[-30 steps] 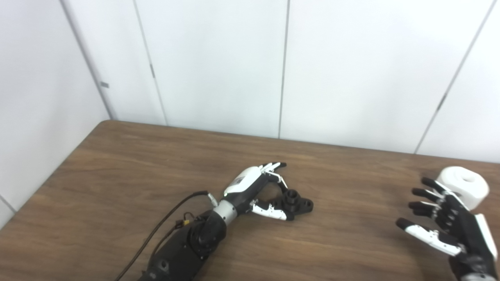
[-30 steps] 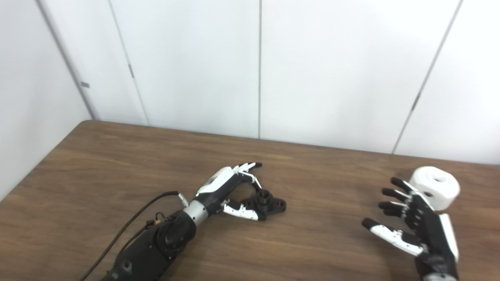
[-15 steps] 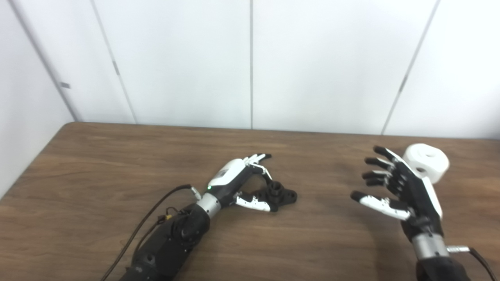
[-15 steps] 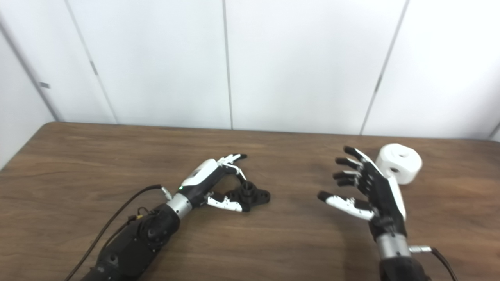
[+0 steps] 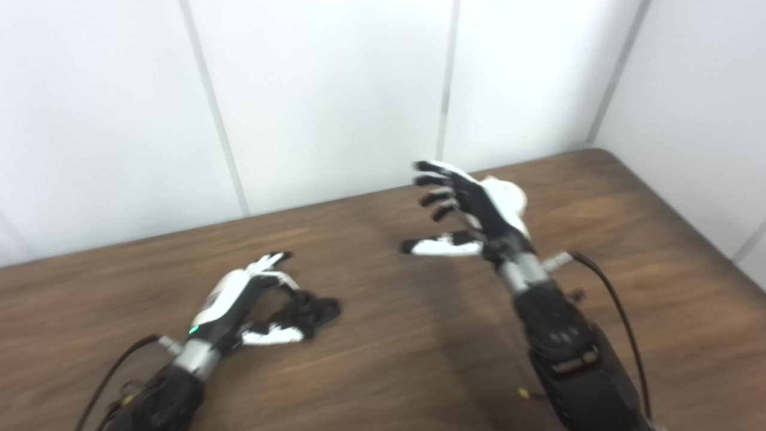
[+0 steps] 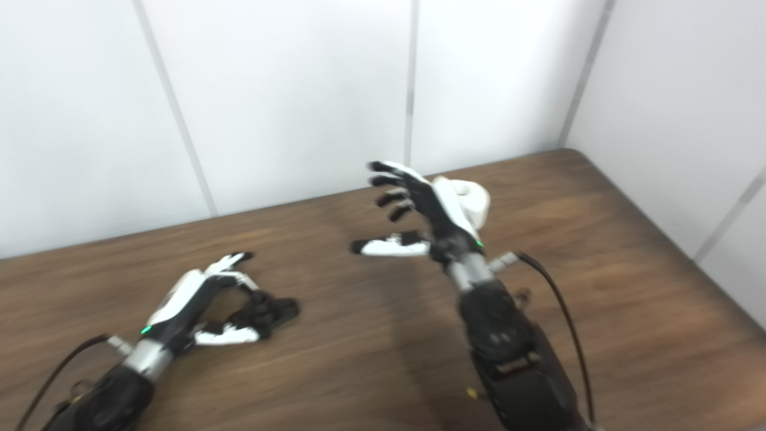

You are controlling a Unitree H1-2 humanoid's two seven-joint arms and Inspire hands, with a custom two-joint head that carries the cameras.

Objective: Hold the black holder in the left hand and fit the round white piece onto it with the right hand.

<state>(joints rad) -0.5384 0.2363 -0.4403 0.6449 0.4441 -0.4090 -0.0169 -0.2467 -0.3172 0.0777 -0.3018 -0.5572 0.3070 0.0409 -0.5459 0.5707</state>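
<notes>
The black holder (image 5: 312, 308) lies flat on the brown table (image 5: 383, 353) at the left. My left hand (image 5: 238, 298) is closed on it, its thumb in front of the holder and its fingers curved over the holder's near end. The picture is blurred. The round white piece (image 5: 510, 197) stands near the table's back edge, mostly hidden behind my right hand (image 5: 468, 211). That hand is raised just in front of the piece, open with fingers spread, holding nothing.
White wall panels run close behind the table. The table's right back corner (image 5: 601, 154) and right edge are in view. Black cables trail from both forearms (image 5: 604, 287).
The camera has swung to the right, shifting the whole scene. My right hand has moved forward and now covers most of the white piece. The left hand stays at the holder.
</notes>
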